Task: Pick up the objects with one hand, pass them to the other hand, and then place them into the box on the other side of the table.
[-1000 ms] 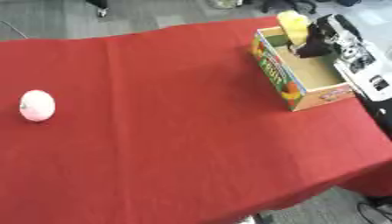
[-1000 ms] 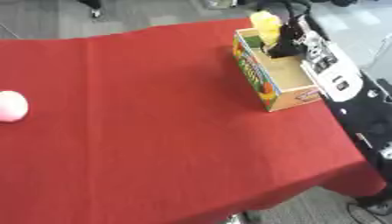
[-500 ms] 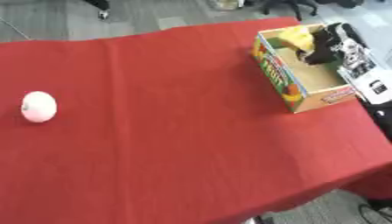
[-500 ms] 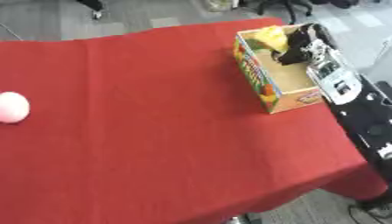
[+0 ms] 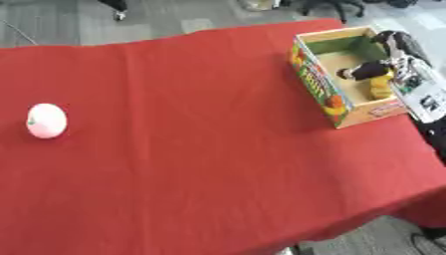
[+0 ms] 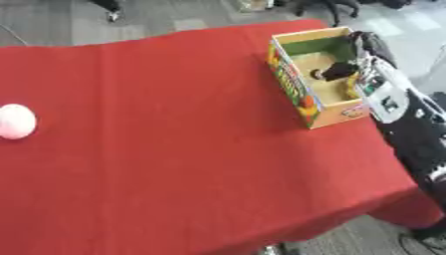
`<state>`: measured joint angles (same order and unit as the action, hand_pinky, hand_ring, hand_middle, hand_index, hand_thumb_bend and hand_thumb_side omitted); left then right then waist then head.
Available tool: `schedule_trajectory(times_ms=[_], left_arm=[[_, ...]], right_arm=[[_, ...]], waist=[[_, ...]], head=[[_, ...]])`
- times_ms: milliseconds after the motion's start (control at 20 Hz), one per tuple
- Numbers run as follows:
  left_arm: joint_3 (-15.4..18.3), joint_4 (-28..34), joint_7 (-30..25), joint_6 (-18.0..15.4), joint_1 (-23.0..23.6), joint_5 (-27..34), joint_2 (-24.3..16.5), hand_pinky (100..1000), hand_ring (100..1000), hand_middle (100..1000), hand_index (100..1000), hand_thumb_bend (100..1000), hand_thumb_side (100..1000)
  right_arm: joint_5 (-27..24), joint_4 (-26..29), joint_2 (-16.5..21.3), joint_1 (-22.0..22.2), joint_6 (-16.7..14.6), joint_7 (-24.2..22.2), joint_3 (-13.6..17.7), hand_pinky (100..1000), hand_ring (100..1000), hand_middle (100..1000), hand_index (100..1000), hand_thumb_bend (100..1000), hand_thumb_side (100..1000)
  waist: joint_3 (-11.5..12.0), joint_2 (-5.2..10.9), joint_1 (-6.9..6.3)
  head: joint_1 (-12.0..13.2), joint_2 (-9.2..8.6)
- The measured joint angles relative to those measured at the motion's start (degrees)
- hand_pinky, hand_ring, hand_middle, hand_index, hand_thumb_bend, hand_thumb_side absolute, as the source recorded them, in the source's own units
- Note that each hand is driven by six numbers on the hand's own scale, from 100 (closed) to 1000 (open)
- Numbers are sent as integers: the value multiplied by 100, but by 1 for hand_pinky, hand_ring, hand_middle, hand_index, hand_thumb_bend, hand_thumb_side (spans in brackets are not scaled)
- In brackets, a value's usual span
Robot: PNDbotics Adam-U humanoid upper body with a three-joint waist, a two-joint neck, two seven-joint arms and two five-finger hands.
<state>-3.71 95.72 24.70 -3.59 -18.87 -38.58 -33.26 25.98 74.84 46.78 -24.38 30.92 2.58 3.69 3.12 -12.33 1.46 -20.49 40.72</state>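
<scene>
In the left eye view, your right hand point(image 5: 370, 70) reaches over the right wall of the box point(image 5: 315, 79) and hangs inside it; its dark fingers are spread apart, with a yellow object point(image 5: 381, 85) just beside them on the box floor, low against the right wall; whether the fingers still touch that object, you cannot tell from here. The box stands at the right edge of the red worktop point(image 5: 191, 144), open side up, its near wall printed with bright fruit colours and its inside green at the far end. A pale pink, rounded object point(image 5: 46, 120) lies well apart from the box, far across the worktop on its left side, alone and touched by nothing.

In the right eye view, your right arm point(image 6: 396, 107) comes in from the right of the box, with white and silver panels lying along the box's right wall; the hand's dark fingertips point toward the middle of the box floor; the yellow object is mostly hidden behind the wrist; the pink object sits at the left edge of the view, cut by the frame. Your left hand shows in neither view.
</scene>
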Motion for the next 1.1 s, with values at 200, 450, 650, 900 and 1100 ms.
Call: schedule_trajectory(times_ms=[200, 450, 650, 900, 1100], left_arm=[[1, 0, 8, 7, 12, 0, 0, 744, 761, 727, 845, 770, 401], [13, -1, 33, 35, 23, 0, 0, 743, 759, 722, 845, 769, 405], [54, -4, 48, 65, 29, 0, 0, 742, 756, 715, 844, 768, 409], [117, -39, -16, 133, 30, 48, 0, 741, 755, 714, 844, 768, 415], [143, -46, -65, 176, 26, 83, -3, 746, 758, 715, 849, 762, 435]], right_arm=[[31, 34, 0, -27, 146, 140, 49, 817, 894, 831, 830, 620, 280], [-407, 308, -12, -31, 198, 567, 123, 795, 846, 777, 792, 568, 251], [-1480, 782, -58, -132, -69, 1233, 219, 780, 818, 736, 775, 439, 280], [-3001, 1168, -128, -288, -692, 1873, 220, 778, 812, 727, 774, 540, 235], [-3549, 1205, -129, -297, -962, 2073, 171, 779, 802, 717, 778, 562, 244]], waist=[[9, -1, 0], [12, -3, 0], [13, -3, 0], [33, -3, -3], [51, -1, -13]], head=[[25, 2], [109, 6], [423, 49], [825, 95], [963, 103]])
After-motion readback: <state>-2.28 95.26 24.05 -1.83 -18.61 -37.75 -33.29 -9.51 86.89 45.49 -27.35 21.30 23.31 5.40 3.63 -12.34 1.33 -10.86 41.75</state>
